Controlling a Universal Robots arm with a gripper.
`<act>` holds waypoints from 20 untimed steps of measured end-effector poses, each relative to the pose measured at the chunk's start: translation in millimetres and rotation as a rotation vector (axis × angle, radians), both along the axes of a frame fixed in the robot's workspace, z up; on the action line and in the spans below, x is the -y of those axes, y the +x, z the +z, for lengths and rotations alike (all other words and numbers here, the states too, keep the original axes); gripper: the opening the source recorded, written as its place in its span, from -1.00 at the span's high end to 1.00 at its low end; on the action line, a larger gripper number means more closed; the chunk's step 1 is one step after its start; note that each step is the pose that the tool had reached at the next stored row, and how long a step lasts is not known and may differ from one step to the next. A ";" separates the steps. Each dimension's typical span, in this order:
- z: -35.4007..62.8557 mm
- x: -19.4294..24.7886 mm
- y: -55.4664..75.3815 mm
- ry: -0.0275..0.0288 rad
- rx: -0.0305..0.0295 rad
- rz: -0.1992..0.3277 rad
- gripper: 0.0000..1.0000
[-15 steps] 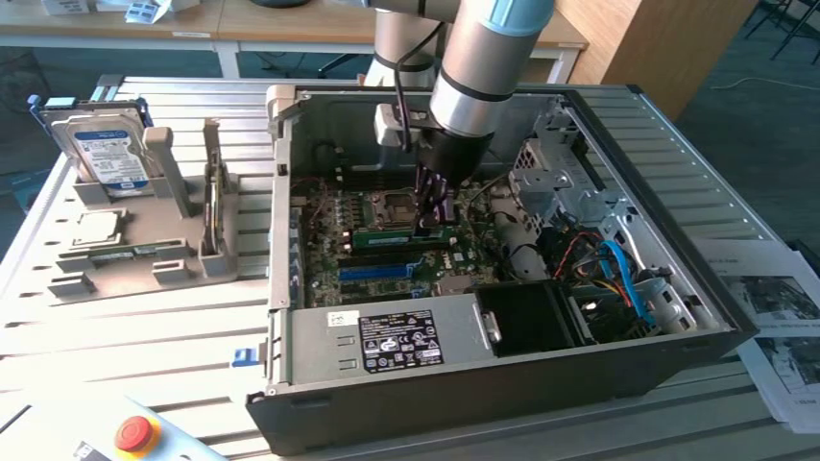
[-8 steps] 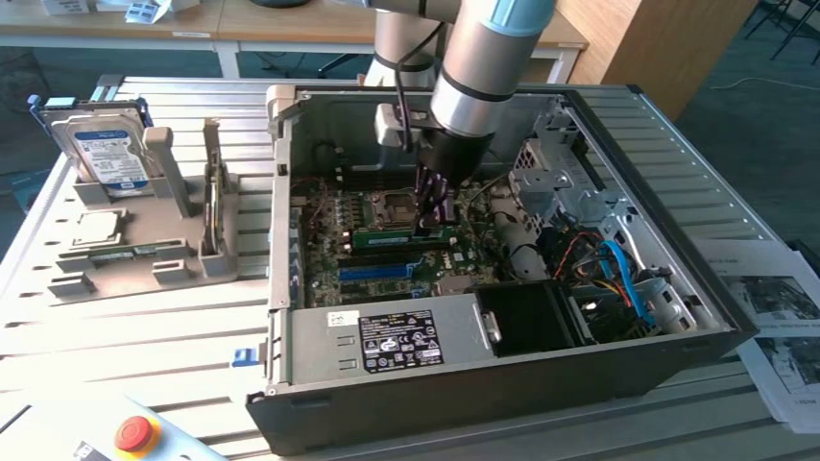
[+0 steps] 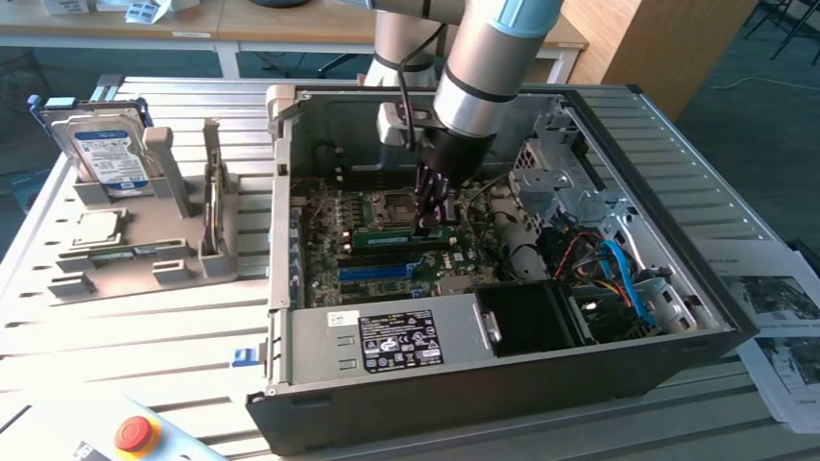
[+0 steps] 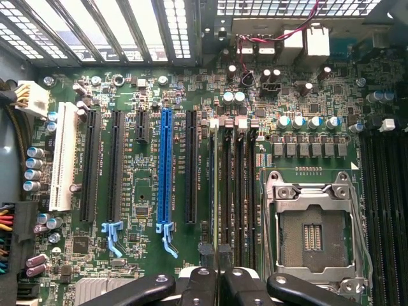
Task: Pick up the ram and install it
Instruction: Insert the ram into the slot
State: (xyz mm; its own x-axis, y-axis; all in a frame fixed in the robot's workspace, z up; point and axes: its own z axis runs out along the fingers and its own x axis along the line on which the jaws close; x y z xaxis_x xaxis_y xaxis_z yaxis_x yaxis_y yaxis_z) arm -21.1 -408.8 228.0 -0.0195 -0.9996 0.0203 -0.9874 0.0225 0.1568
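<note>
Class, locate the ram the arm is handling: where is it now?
In the exterior view, the ram stands on edge inside the computer case, over the memory slots beside the processor socket, held in the gripper.

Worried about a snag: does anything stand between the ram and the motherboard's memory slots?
Nothing visible does. The long, thin green ram stick, held in the gripper, is down at the black memory slots, which look bare.
</note>
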 end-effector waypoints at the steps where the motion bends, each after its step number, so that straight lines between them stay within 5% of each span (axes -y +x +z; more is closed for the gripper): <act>1: 0.0 0.0 0.0 0.0001 0.0000 0.000 0.76; 20: -0.1 0.2 1.6 0.0001 -0.0004 0.000 0.76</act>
